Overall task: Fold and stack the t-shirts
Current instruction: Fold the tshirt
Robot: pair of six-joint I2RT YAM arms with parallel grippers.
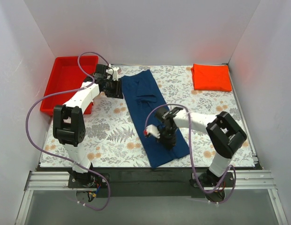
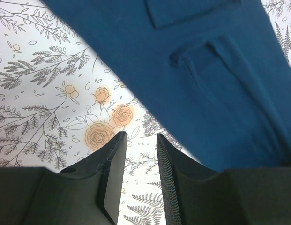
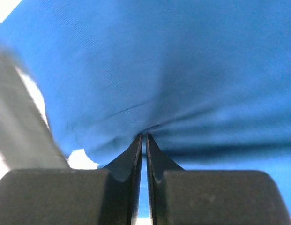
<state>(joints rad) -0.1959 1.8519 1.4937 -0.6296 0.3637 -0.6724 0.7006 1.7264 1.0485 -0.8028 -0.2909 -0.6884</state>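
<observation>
The navy blue t-shirt (image 1: 146, 101) lies as a long folded strip from the table's back middle to its front. My right gripper (image 1: 167, 136) is shut on the shirt's cloth near the front end; in the right wrist view the fabric (image 3: 173, 70) puckers at the closed tips (image 3: 144, 137). My left gripper (image 1: 116, 88) is open and empty over the floral cloth, just left of the shirt's far end (image 2: 206, 70); its fingers (image 2: 115, 159) hold nothing. The orange-red t-shirt (image 1: 211, 77) lies folded square at the back right.
A rigid red plastic tray (image 1: 70, 79) stands at the back left, beside my left arm. White walls close in the table on three sides. The floral tablecloth (image 1: 112, 136) covers the table.
</observation>
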